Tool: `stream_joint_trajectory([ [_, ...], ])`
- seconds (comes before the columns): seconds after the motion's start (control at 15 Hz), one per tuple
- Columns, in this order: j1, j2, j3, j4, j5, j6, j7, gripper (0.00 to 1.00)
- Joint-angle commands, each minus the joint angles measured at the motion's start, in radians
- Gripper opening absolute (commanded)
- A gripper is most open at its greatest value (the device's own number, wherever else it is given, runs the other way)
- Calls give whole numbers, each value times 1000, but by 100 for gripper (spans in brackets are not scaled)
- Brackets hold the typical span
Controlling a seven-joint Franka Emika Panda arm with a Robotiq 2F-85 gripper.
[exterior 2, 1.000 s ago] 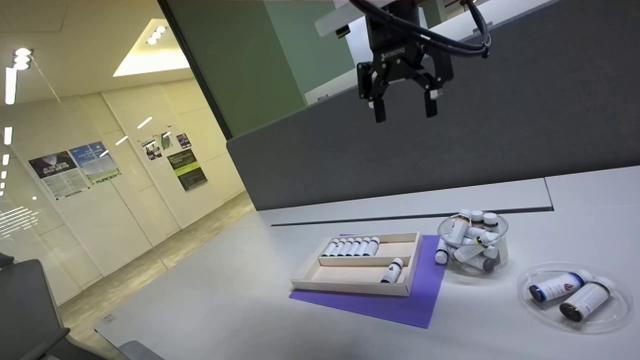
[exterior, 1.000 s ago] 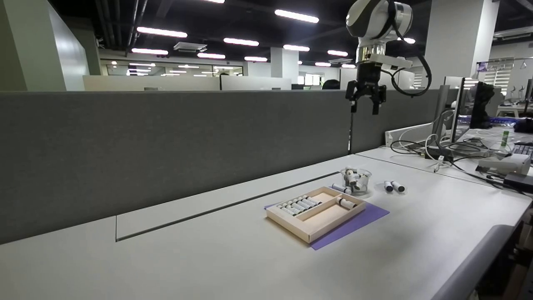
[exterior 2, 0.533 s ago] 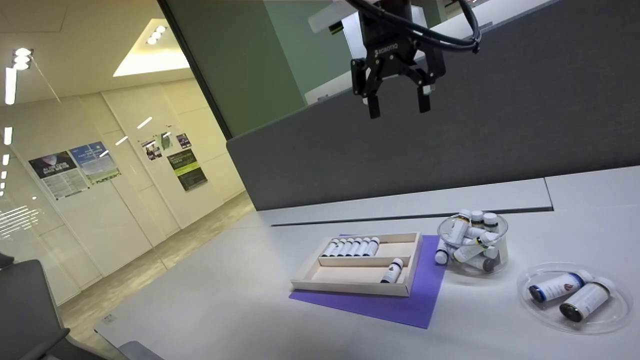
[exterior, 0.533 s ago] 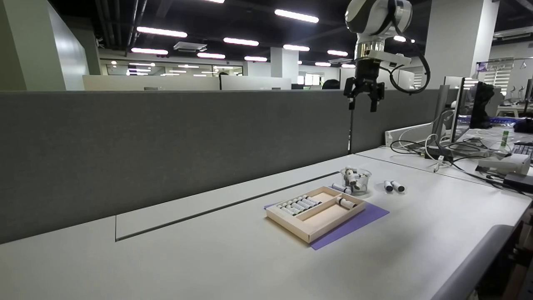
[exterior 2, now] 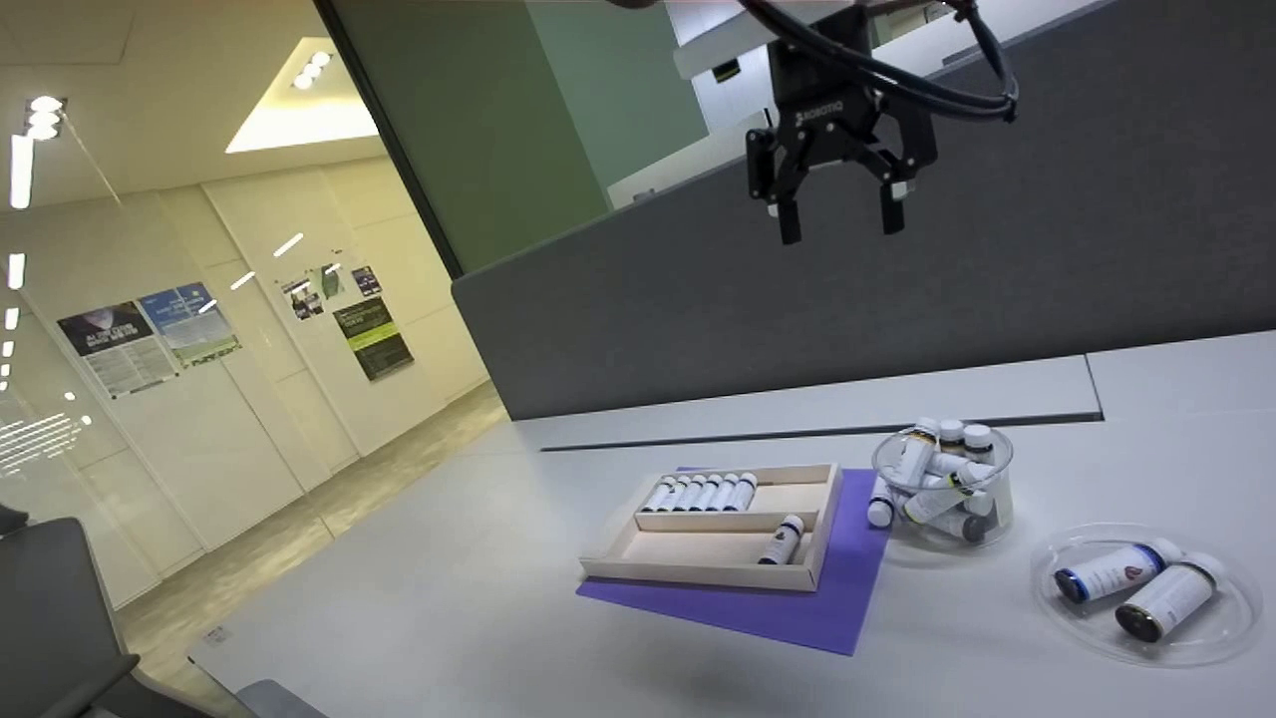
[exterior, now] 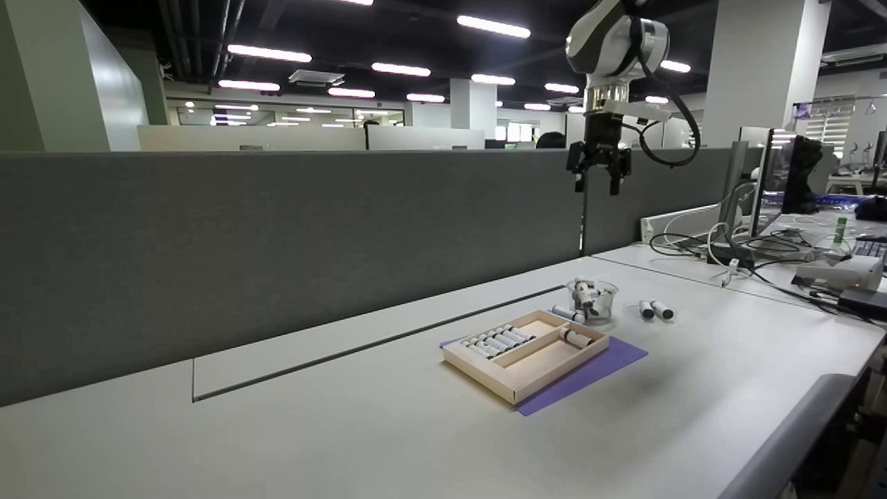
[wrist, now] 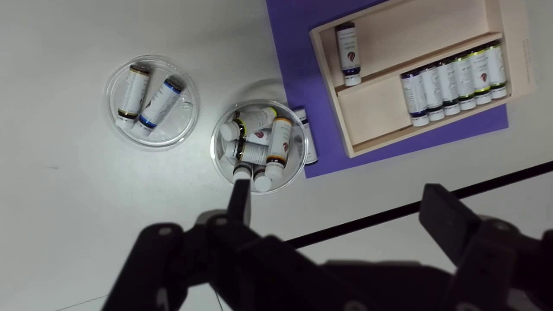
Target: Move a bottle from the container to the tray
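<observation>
the gripper hangs well above the desk, its jaws wide apart with nothing between them. the bottles lie heaped in the clear round container near the tray, with another bottle just beside that container on the purple mat. the tray holds six bottles in a row in one compartment and a single bottle in the other, while two more bottles lie on a clear dish.

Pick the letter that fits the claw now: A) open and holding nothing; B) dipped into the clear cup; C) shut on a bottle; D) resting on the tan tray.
A: in both exterior views the claw hangs with its fingers apart and nothing between them.
</observation>
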Motion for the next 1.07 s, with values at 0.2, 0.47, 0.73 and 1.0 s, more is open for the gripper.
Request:
stream_joint_trajectory([
  [0.2,-95,321,48,368,58,-117,52,100],
  [0.47,-127,456,68,502,69,-176,89,100],
  [0.73,-152,550,82,600,73,-206,118,100],
  [1.0,-161,614,91,667,66,-232,147,100],
])
